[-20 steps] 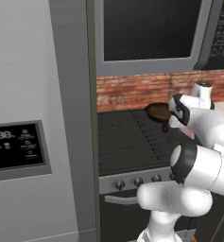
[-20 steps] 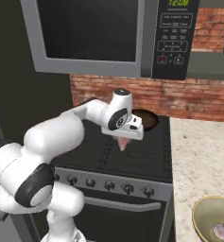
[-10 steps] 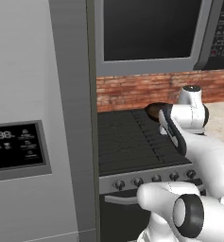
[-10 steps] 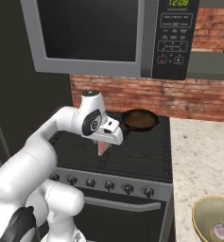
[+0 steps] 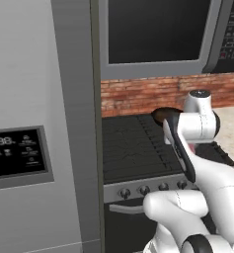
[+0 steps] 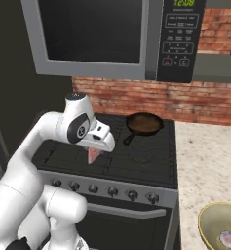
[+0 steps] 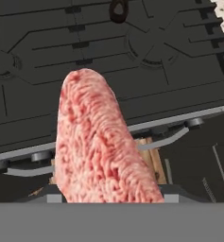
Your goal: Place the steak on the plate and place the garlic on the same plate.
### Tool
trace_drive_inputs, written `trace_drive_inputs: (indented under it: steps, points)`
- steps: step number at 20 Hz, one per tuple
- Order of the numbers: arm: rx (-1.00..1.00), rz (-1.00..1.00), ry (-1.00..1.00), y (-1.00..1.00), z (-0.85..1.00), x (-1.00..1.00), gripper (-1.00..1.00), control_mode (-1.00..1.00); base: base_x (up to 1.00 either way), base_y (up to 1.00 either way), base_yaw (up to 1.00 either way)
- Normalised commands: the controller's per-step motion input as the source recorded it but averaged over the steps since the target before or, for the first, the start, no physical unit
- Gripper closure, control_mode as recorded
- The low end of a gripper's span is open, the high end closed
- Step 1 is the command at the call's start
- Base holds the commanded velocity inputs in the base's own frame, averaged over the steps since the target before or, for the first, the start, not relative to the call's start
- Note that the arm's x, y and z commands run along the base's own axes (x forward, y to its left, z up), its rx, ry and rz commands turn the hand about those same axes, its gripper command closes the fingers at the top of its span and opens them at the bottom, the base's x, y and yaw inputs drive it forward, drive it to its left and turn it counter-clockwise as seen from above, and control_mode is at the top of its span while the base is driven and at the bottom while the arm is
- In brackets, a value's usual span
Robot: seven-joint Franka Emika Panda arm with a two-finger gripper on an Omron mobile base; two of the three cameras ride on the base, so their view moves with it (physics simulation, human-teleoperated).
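Black ridged stove grates (image 6: 136, 156) are seen beneath the gripper (image 6: 94, 155), whose jaws are clamped on the steak (image 7: 97, 146), a raw pink slab of grainy, marbled texture with a rounded tip, held hanging above the stovetop's front part.

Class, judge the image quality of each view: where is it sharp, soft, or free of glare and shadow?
Hand view: steak sharply textured, flat light, no glare. Right base view: even lighting, pan crisp, faint shadow under the gripper. Left base view: soft, blocky edges; microwave glass dark, no reflections.
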Motion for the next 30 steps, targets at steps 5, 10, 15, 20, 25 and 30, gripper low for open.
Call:
trace_drive_inputs:
  steps: [5, 10, 15, 20, 25, 30]
  points:
    - [0.00, 0.00, 0.00, 0.28, 0.04, -0.23, 1.00, -1.00, 0.00, 0.00, 0.00]
    - [0.00, 0.00, 0.00, 0.02, 0.15, 0.01, 1.00, -1.00, 0.00, 0.00, 0.00]
    - [0.00, 0.00, 0.01, 0.00, 0.11, 0.08, 1.00, -1.00, 0.00, 0.00, 0.00]
    - [0.00, 0.00, 0.05, 0.00, 0.04, 0.07, 1.00, -1.00, 0.00, 0.00, 0.00]
    - [0.02, 0.00, 0.06, 0.00, 0.00, 0.00, 1.00, -1.00, 0.00, 0.00, 0.00]
    - [0.03, 0.00, 0.01, 0.00, 0.00, 0.00, 1.00, -1.00, 0.00, 0.00, 0.00]
